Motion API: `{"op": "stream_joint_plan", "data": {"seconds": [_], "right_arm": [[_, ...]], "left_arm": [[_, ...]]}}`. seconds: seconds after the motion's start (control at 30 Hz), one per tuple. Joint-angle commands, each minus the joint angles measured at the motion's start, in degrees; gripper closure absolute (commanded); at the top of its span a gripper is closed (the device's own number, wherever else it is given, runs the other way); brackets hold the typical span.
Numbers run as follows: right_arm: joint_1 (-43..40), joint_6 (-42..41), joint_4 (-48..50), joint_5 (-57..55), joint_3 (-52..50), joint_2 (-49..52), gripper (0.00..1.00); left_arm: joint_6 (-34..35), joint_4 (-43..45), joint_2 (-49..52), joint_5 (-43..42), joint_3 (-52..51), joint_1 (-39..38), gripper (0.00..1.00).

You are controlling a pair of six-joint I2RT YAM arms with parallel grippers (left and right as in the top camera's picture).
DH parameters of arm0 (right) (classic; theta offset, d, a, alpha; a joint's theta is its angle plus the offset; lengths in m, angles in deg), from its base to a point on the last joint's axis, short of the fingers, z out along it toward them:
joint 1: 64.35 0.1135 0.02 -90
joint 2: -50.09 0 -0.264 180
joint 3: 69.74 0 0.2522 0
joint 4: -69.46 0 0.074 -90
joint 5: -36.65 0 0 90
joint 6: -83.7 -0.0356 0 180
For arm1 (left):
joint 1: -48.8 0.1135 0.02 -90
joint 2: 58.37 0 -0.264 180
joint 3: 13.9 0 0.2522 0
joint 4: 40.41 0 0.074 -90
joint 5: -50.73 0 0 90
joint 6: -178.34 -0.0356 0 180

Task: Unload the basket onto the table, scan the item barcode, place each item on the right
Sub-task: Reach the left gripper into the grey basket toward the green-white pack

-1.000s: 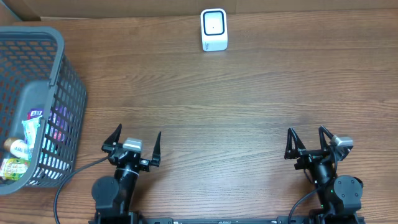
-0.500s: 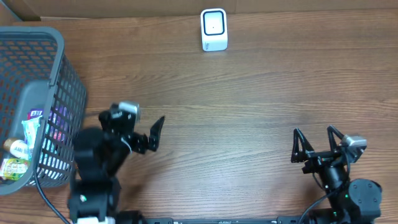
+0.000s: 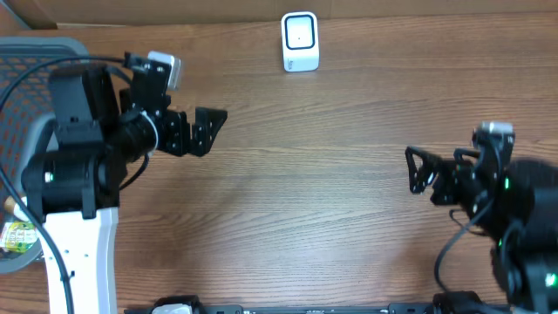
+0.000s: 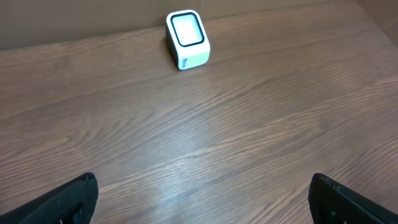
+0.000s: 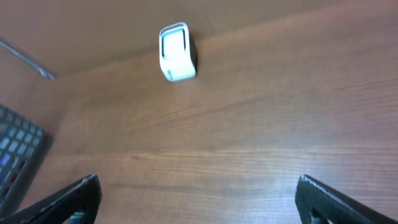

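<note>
The small white box-shaped barcode scanner (image 3: 300, 41) stands upright at the far edge of the brown wood-grain desk (image 3: 331, 183), its dark-framed window facing the arms. Well away from the scanner, at the desk's end on the left arm's side, sits the grey plastic mesh basket (image 3: 35, 45), largely hidden behind that arm. A packet with a green and yellow label (image 3: 16, 235) shows in the basket's near corner; no barcode can be read on it.

The left pincer (image 3: 207, 129) hangs above bare desk between the basket and the scanner, nearer the arms than the scanner. Its jaws are spread wide and grip nothing. In its wrist view both black fingers (image 4: 71, 199) frame empty wood, with the scanner ahead.

The right pincer (image 3: 413, 171) hangs over the desk on the scanner's other side, well apart from it. It too gapes fully and is empty, its fingertips (image 5: 68, 199) at the wrist view's lower corners.
</note>
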State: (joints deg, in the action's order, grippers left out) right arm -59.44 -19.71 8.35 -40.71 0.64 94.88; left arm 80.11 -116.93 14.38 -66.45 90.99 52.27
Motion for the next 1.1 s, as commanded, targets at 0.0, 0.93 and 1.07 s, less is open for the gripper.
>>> {"op": "stream_joint_plan", "data": {"seconds": [0.0,0.93,1.07], "right_arm": [[0.28,0.37,-3.04,0.98,7.61,6.6,0.0],[0.28,0.44,-2.91,6.73,9.99,22.53,0.0],[0.28,0.46,-2.82,6.71,9.99,22.73,0.0]], "left_arm": [[1.16,0.81,2.89,-3.85,1.2,-0.11,0.0],[28.98,-4.61,17.09,27.82,20.5,36.02,0.0],[28.96,-8.04,21.53,29.62,20.5,36.68,0.0]]}}
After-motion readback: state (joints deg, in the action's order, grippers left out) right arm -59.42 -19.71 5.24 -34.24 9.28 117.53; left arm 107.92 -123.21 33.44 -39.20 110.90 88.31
